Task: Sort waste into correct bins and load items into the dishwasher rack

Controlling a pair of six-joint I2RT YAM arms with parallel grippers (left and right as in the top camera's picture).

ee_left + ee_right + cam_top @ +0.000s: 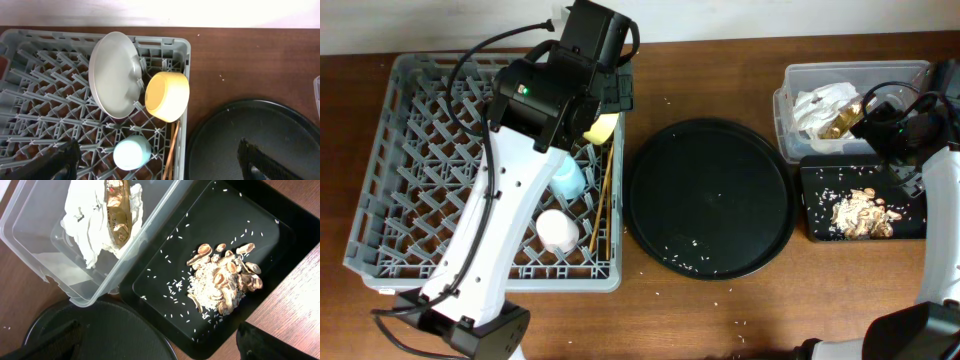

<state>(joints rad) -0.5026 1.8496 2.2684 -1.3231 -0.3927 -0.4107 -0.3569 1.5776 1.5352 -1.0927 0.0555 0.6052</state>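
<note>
Since the dishes already stand in the grey rack (410, 100) at frame left, the round tray (710, 190) at centre holds only rice grains. Wrappers fill the clear bin (850, 68) upper right and scraps the black bin (815, 178) below, sorted by kind. Plate (115, 75) and yellow cup (167, 95) lean between tines. Left gripper (157, 160) and right gripper (160, 342) gape, empty.

Brown table (740, 60) bears rack (430, 150), round tray (710, 190), clear bin (802, 78), black bin (820, 205).
</note>
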